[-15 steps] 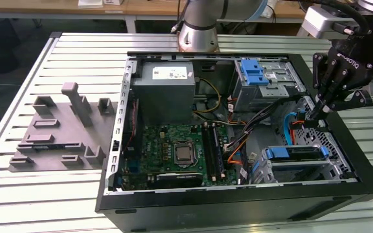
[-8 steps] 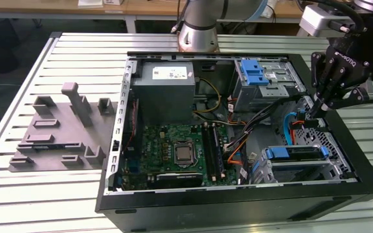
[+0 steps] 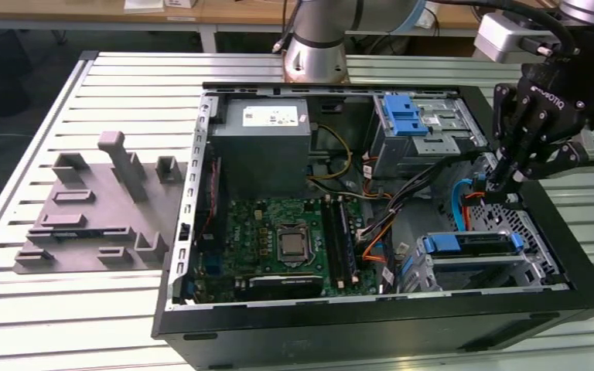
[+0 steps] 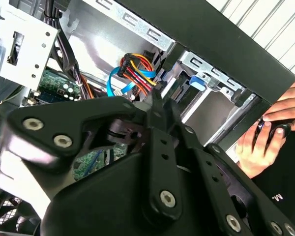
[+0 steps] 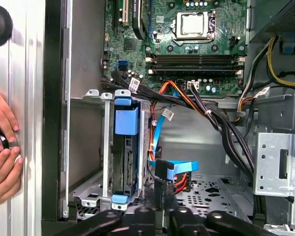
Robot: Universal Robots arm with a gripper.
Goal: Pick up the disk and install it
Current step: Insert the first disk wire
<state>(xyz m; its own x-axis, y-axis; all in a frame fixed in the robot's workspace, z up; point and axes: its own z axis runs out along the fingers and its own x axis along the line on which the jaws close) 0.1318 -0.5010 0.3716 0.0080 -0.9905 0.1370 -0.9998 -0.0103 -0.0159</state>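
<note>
Jaws [image 3: 503, 179] pressed together near cable connector [image 5: 163, 173], holding nothing; disk [image 5: 126, 147] is seated edgewise in cage [image 3: 540, 255].

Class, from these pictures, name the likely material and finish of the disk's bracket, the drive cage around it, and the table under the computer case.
The disk's bracket: probably plastic, judging by its even, matte blue colour.
The drive cage: seemingly bare sheet metal, dull silver with folded tabs.
The table: likely aluminium, pale grey and ribbed in long, softly shiny slats.
</note>
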